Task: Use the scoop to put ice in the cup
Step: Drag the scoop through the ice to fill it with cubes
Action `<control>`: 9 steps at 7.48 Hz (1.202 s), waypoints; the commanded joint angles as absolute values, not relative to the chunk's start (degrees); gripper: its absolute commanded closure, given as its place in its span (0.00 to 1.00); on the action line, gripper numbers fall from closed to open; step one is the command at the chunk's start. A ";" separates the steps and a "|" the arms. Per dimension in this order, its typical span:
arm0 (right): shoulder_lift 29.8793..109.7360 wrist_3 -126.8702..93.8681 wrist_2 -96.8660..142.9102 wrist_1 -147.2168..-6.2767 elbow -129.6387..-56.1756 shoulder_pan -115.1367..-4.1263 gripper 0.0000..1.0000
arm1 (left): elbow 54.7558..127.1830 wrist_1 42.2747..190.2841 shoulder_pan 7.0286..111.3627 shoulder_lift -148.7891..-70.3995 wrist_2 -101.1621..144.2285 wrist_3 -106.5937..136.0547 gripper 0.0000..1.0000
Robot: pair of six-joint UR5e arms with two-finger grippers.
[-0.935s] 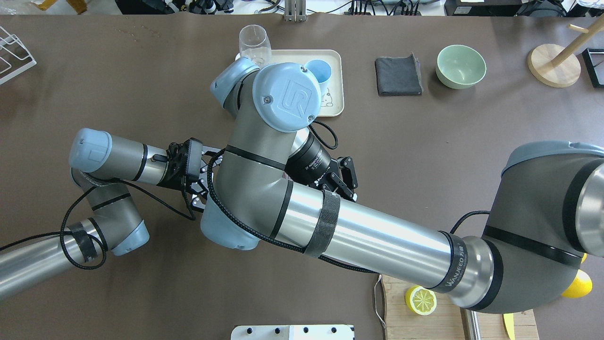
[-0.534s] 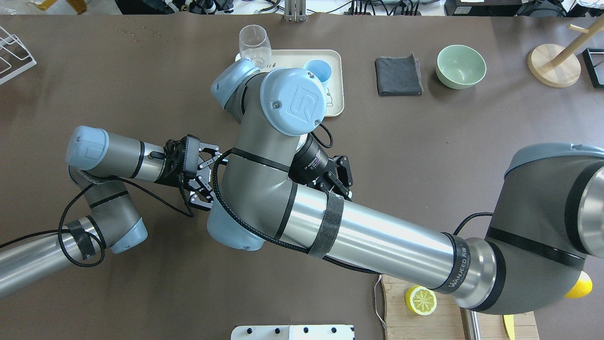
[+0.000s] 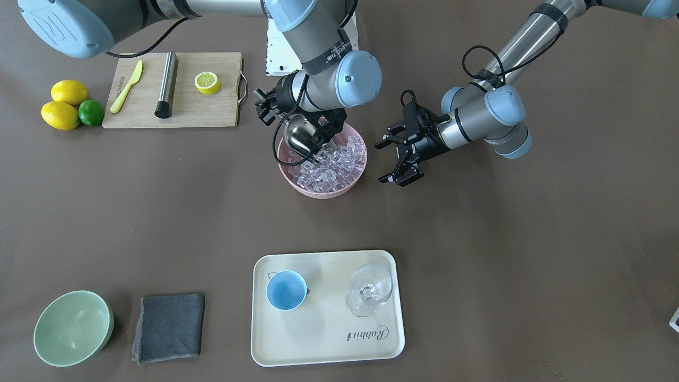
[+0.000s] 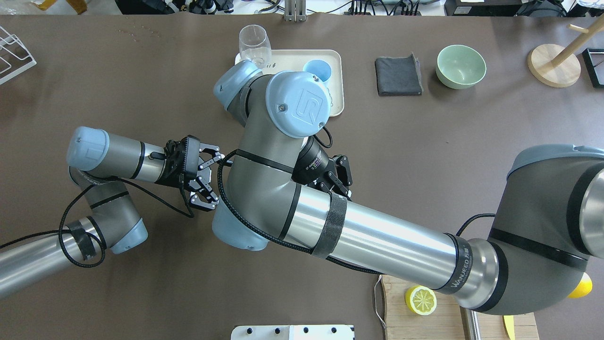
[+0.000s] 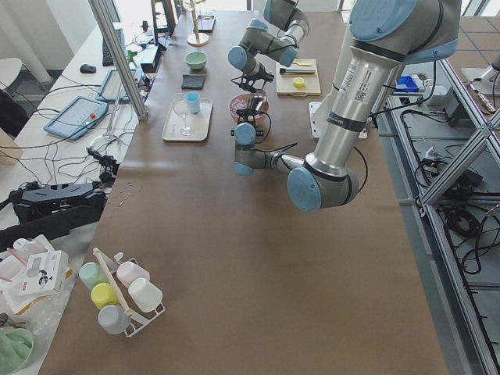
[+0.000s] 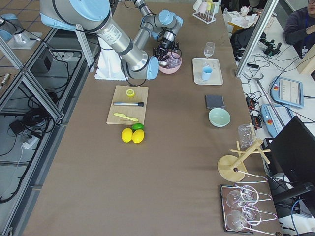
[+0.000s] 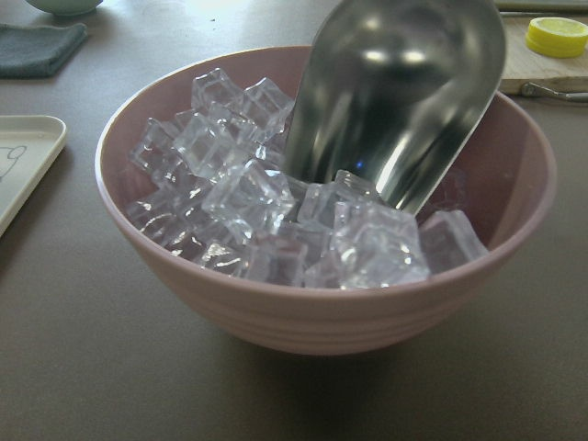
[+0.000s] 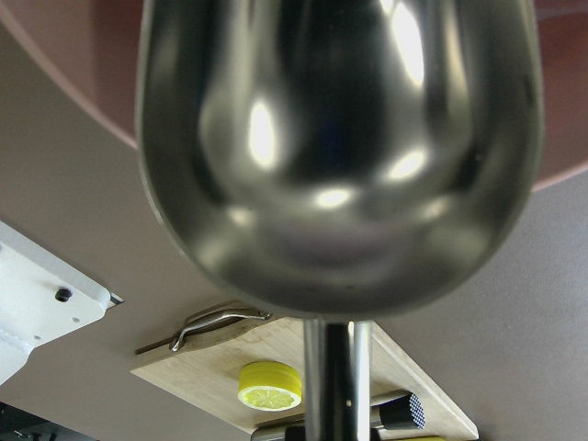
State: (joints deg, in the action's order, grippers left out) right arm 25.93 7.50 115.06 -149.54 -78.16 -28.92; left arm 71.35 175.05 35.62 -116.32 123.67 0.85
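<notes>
A pink bowl (image 3: 318,192) full of ice (image 3: 334,162) stands mid-table. My right gripper (image 3: 268,109) is shut on the handle of the steel scoop (image 3: 297,135), whose front edge dips into the ice at the bowl's robot-side edge. The left wrist view shows the scoop (image 7: 404,92) tilted into the ice (image 7: 248,193); the right wrist view shows its rounded back (image 8: 340,138). My left gripper (image 3: 383,162) is open and empty just beside the bowl. The light-blue cup (image 3: 286,290) stands empty on a cream tray (image 3: 329,345). In the overhead view my right arm hides bowl and scoop.
A clear stemmed glass (image 3: 370,289) stands on the tray next to the cup. A grey cloth (image 3: 168,328) and a pale green bowl (image 3: 71,328) lie beside the tray. A cutting board (image 3: 175,114) holds a lemon half, a yellow knife and a steel cylinder.
My right arm's elbow and wrist have shifted a little to the right in the overhead view, uncovering more of the open left gripper. The left arm has barely moved.
</notes>
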 commanded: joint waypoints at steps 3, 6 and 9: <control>31.97 6.33 112.78 -144.42 -87.77 -27.69 1.00 | 71.28 175.25 36.04 -116.37 123.66 0.88 0.02; 36.64 6.33 111.10 -139.68 -93.25 -26.72 1.00 | 71.28 175.60 36.21 -116.37 123.66 0.88 0.02; 37.44 6.42 110.30 -136.42 -93.86 -26.72 1.00 | 71.28 175.87 36.39 -116.37 123.75 0.88 0.02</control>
State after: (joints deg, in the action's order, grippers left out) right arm 36.66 6.33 110.78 -138.67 -93.21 -26.75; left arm 71.28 175.78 36.34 -116.37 123.67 0.88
